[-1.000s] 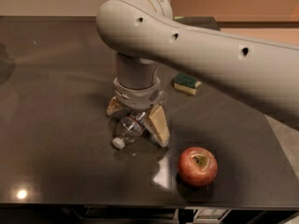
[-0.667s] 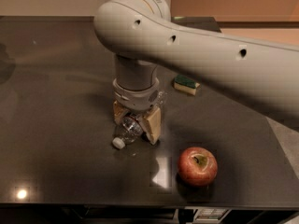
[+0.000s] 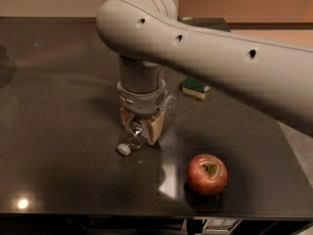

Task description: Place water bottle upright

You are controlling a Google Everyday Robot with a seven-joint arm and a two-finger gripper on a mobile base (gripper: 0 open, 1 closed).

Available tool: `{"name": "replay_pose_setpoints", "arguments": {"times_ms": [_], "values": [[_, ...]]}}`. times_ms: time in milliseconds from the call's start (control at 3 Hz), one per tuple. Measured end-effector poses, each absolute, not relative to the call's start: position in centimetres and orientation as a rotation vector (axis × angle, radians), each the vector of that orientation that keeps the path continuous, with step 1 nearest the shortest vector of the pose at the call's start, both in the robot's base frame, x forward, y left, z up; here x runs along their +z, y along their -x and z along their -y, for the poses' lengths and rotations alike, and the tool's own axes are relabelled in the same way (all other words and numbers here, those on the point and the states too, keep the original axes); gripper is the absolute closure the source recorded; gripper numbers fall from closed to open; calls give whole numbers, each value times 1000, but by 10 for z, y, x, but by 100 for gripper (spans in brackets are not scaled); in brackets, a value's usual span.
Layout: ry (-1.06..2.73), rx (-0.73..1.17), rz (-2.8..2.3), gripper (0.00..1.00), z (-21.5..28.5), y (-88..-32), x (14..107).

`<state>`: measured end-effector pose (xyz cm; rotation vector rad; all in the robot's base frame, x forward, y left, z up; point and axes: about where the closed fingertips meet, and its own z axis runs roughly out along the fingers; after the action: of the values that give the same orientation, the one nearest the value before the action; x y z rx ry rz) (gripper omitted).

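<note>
A: Nearest thing?
B: Apple [image 3: 206, 174], front right on the surface [image 3: 58, 131], well apart from the action.
A: Bottle?
B: Water bottle [image 3: 132, 141] lies on its side just behind, to the left, white cap toward us. Tool [image 3: 142, 131] sits straight over its middle, fingers clamped on the bottle. A mid-body grip, I'd guess, so it can be tipped up.
A: Beyond?
B: Sponge [image 3: 195, 88], green on yellow.
A: Writing?
B: None I can read.
</note>
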<state>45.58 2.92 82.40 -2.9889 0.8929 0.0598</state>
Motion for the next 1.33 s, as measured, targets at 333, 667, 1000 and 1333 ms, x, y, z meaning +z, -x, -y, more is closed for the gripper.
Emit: {"name": "replay_pose_setpoints", "arguments": {"times_ms": [333,667,1000,1333], "values": [[2944,116,-932,100,-34,-462,846],[2785,279,-1057,100,-44,-475,884],[2592,471,-1169,100,-58,-480,916],[2377,675,-1247,100,-69,-476,933]]}}
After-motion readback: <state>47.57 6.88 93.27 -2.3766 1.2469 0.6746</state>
